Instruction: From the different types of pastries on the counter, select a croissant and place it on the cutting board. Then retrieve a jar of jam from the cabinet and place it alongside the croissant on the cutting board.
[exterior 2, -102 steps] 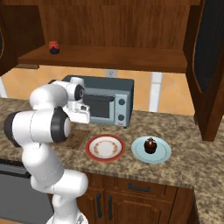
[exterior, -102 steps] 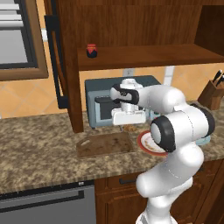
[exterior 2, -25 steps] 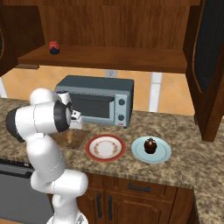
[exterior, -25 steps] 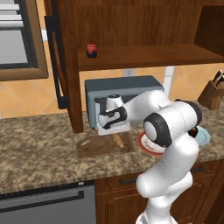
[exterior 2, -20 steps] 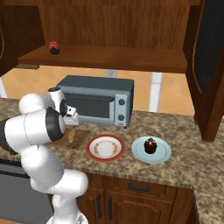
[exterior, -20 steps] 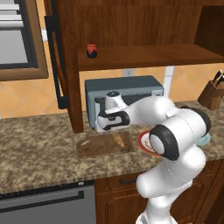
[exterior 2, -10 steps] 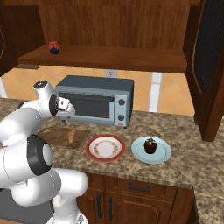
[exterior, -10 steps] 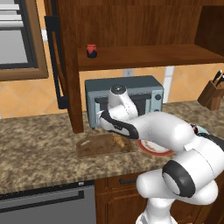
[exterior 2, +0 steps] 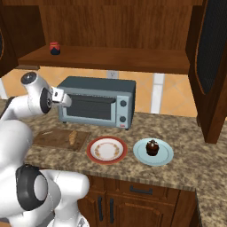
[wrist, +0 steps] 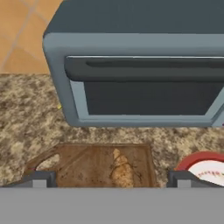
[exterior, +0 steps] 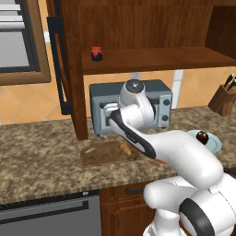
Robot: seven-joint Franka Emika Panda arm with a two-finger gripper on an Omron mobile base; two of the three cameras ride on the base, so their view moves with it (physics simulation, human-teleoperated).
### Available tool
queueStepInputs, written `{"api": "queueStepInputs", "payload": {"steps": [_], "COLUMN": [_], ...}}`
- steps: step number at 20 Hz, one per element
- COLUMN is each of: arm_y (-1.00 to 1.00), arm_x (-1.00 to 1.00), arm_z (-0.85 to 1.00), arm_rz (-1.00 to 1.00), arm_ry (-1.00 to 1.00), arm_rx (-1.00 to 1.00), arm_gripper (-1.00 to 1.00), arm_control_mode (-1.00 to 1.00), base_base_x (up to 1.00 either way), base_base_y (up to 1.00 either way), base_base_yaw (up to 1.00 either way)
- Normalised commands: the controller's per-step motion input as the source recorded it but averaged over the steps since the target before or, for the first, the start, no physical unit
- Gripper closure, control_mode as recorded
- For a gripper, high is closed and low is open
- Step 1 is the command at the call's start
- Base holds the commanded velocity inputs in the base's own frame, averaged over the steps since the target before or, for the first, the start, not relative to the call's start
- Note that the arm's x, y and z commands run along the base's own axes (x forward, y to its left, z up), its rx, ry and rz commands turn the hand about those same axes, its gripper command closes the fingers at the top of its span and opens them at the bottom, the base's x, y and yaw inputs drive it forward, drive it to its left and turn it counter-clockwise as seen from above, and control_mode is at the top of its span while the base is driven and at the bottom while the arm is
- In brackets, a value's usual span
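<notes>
The croissant (wrist: pixel 121 171), a golden-brown ridged crescent, lies at lower centre of the hand view on the right half of the dark wooden cutting board (wrist: pixel 83 164) (handle hole at its left end). The gripper (wrist: pixel 109 178) hangs above it, jaws wide and holding nothing. Behind the board stands the grey toaster oven (wrist: pixel 144 83). In the left base view's upper left, the red jar of jam (exterior: pixel 96 53) sits on the cabinet (exterior: pixel 147 57) shelf.

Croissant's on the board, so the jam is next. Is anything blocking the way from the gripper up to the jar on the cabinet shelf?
Nothing visible does. The jar stands alone back from the shelf's front edge, cabinet door open, above the toaster oven. The gripper hangs open over the cutting board.
</notes>
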Motion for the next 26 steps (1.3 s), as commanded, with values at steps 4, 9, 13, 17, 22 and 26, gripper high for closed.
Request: {"api": "queueStepInputs", "payload": {"steps": [4,9,13,17,22,26], "arm_y": [0.0,0.0,0.03,0.12,0.04,0.04], "arm_x": [-0.08,-0.05,0.0,0.0,0.0,0.0], "arm_z": [1.0,0.83,0.47,0.51,0.6,0.52], "arm_rz": [0.0,0.0,0.0,0.0,0.04,0.07], "arm_ry": [-0.08,-0.13,-0.26,-0.24,-0.21,-0.12], "arm_rx": [0.12,0.07,0.0,0.0,0.0,0.0], "arm_gripper": [-1.0,-1.0,-1.0,-1.0,-1.0,-1.0], "arm_control_mode": [-1.0,-1.0,-1.0,-1.0,-1.0,-1.0], "base_base_x": [0.0,0.0,0.0,0.0,0.0,0.0], "base_base_y": [0.0,0.0,0.0,0.0,0.0,0.0], "base_base_yaw": [0.0,0.0,0.0,0.0,0.0,0.0]}}
